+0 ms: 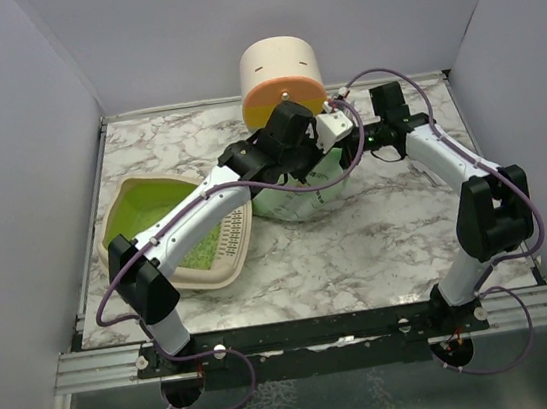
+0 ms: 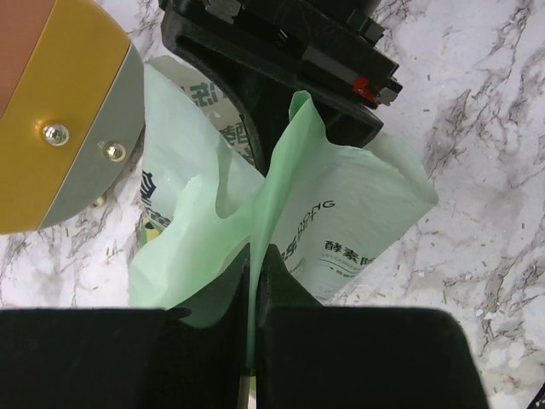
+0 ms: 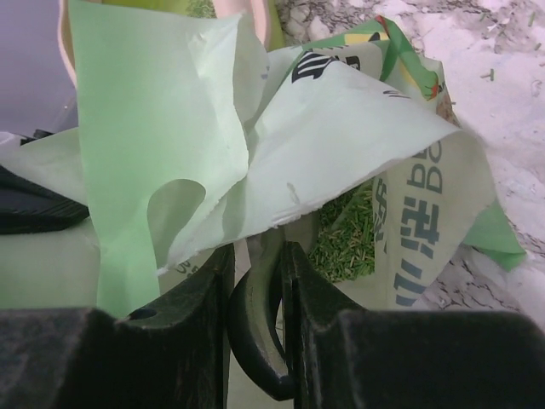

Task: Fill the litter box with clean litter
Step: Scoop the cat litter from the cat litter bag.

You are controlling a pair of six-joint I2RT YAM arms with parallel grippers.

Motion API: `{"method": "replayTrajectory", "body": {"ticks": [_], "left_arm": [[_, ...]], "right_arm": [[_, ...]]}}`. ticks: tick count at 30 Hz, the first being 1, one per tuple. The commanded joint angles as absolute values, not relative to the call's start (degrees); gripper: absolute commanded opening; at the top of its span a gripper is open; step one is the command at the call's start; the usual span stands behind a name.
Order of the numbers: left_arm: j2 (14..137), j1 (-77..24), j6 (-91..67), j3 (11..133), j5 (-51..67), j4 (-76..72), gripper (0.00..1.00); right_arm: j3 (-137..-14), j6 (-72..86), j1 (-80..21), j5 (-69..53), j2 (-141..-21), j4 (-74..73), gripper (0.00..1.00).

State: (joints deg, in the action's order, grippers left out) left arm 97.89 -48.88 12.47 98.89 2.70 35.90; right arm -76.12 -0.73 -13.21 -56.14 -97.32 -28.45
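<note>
The mint-green bag (image 1: 305, 198) with dark print stands at mid-table, its torn top open. My left gripper (image 2: 254, 254) is shut on a flap of the bag (image 2: 281, 196), pinching the thin film between its pads. My right gripper (image 3: 255, 256) reaches into the bag's mouth and is shut on a dark looped scoop handle (image 3: 258, 336); the far end of the scoop is hidden under a bag flap (image 3: 341, 145). Green strand-like litter (image 3: 345, 232) shows inside the bag. The litter box (image 1: 124, 206), cream with a lime-green inside, lies left of the bag under my left arm.
A cream cylinder (image 1: 281, 74) with an orange face stands just behind the bag, close to both wrists. Grey walls close off the table on the left, right and back. Bits of litter are scattered on the marble top (image 2: 502, 256).
</note>
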Motion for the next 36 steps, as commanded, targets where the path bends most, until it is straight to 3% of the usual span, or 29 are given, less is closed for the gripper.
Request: {"method": "replayTrajectory", "body": {"ticks": [1, 10, 27, 36], "left_arm": [[96.85, -50.36, 11.55, 102.54, 3.79, 26.26, 0.0], [96.56, -50.49, 11.02, 100.42, 3.22, 25.89, 0.0], [91.56, -50.67, 10.38, 95.5, 0.62, 23.84, 0.0], [87.85, -50.62, 9.68, 94.16, -1.23, 23.65, 0.14]], "right_arm": [[-75.45, 7.43, -14.21, -75.34, -96.89, -30.34, 0.01], [-73.95, 12.85, -12.96, -82.0, -97.48, -25.99, 0.01], [-78.39, 14.37, -8.82, -82.52, -97.86, -26.58, 0.01], [-83.99, 9.71, -7.49, -81.34, -99.25, -35.91, 0.01]]}}
